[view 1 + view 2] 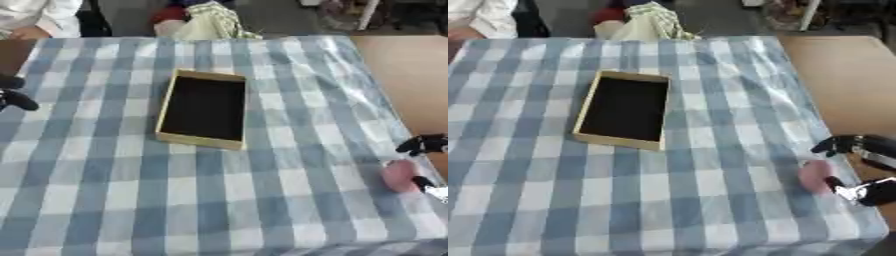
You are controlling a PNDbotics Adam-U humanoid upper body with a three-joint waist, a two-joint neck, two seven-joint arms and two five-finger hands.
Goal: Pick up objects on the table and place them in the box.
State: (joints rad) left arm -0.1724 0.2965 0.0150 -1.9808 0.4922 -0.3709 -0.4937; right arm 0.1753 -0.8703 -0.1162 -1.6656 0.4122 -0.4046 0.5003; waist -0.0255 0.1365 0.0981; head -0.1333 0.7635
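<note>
Fingers of right hand [859, 167] spread around pink thing [815, 176], not pinching. Cloth edge close; nudge could knock it onto bare wood.

No legible text, label, brand, number or sign is found in either view. The box [204, 143] is shown with plain tan walls and a dark interior, and no printing is made out on them. The checked cloth [262, 200] is patterned in blue and white only, with no lettering. The pink object [815, 176] near the cloth's right edge is seen as a plain colour patch, with no marking that can be read. The right hand [859, 167] is shown black with a small pale patch, on which nothing can be read; the left hand [13, 95] carries no visible mark.
</note>
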